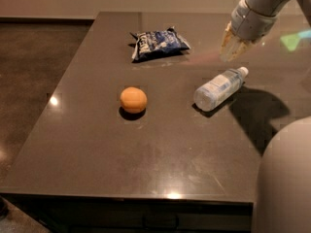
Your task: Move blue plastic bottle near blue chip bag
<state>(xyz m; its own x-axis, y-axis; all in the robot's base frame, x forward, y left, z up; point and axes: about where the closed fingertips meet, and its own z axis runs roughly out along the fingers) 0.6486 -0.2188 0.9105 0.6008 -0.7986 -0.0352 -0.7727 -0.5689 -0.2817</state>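
On the desk, the blue plastic bottle lies on its side, apart from the blue chip bag; the hand hovers just above its cap, released, empty.

Single high view from near edge of table, angled down across it, gripper upper right.
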